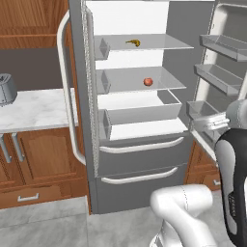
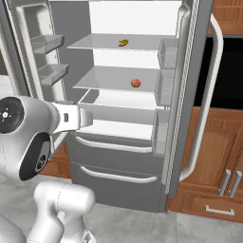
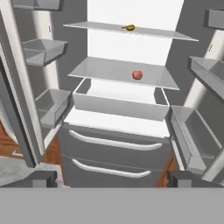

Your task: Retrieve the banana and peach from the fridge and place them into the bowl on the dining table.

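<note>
Facing the open fridge (image 3: 118, 144), the end effector (image 3: 111, 178) is spread wide and empty, well short of the shelves. The banana (image 3: 130, 27) lies on the upper shelf, the peach (image 3: 137, 75) on the one below. Next: reach in for one fruit

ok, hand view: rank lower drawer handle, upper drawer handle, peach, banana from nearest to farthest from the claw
1. Lower drawer handle, low in the fridge, just ahead of the open claw.
2. Upper drawer handle, directly above it.
3. Peach, on the middle shelf, right of centre.
4. Banana, on the top shelf, highest and deepest.
</note>
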